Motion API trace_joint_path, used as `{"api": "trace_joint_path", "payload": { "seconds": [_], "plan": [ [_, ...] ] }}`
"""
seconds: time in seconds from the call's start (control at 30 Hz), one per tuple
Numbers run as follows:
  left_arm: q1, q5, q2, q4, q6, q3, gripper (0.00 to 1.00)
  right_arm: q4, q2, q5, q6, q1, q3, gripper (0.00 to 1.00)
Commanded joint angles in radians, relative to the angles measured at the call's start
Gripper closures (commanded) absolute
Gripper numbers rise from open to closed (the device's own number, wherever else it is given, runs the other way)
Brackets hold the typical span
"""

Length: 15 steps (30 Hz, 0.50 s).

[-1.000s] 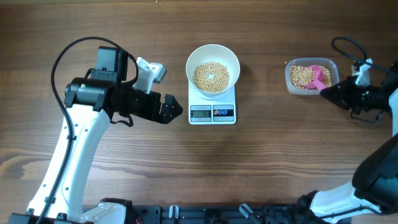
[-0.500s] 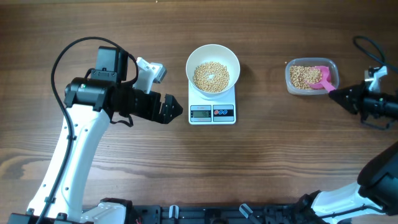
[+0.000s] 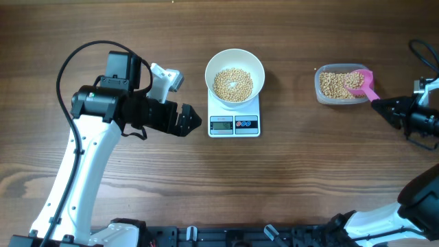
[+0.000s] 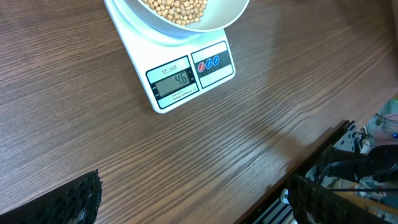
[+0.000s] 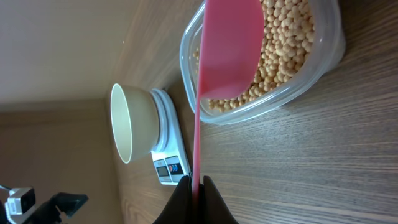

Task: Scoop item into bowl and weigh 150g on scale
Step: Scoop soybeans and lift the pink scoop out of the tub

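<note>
Pink scoop [image 5: 227, 50]: pinched at the end of its thin handle by my right fingers [image 3: 380, 104], which are pressed together on it. Its cup lies at the right-hand end of the tub [image 3: 319, 95], over the beans [image 3: 334, 84]. It carries a load of beans.
Left fingers [image 3: 190, 121]: spread wide and holding nothing, hovering just beside the left side of the scale [image 4: 186, 78] without touching it.
Clear tub: on the desk [image 3: 288, 178], well to the right of the scale, with a good layer of beans in it.
White bowl [image 3: 235, 57]: sitting on the scale. A shallow heap of beans covers its bottom and the walls above are bare.
Scale display: it seems to read about 46 in my left wrist view, so I judge the weighing far short of 150.
Risk, spill: tub and bowl are well apart. On that long carry, a heaped scoop held by so slim a grip could roll in my fingers and shed beans on the desk.
Risk, tub: it looks like light plastic, so digging hard against its wall could shove or tip it.
Risk, reading: the scoop bumping the bowl rim, or my left fingers touching the scale, would falsify the number or shift the bowl.
Risk, overshoot: full scoops near the target could carry past it, so smaller pours would be safer then.
</note>
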Motion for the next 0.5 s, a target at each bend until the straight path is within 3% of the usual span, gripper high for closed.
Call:
{"api": "trace_joint_path", "payload": {
  "seconds": [0.0,0.47],
  "plan": [
    [-0.005,0.019,-0.010,0.000,-0.002,-0.005,0.00,-0.012,0.017,-0.052,-0.043,-0.002,-0.008,0.96],
    [-0.005,0.019,-0.010,0.000,-0.002,-0.005,0.00,-0.147,0.017,-0.167,-0.175,-0.002,-0.008,0.96]
  ]
}}
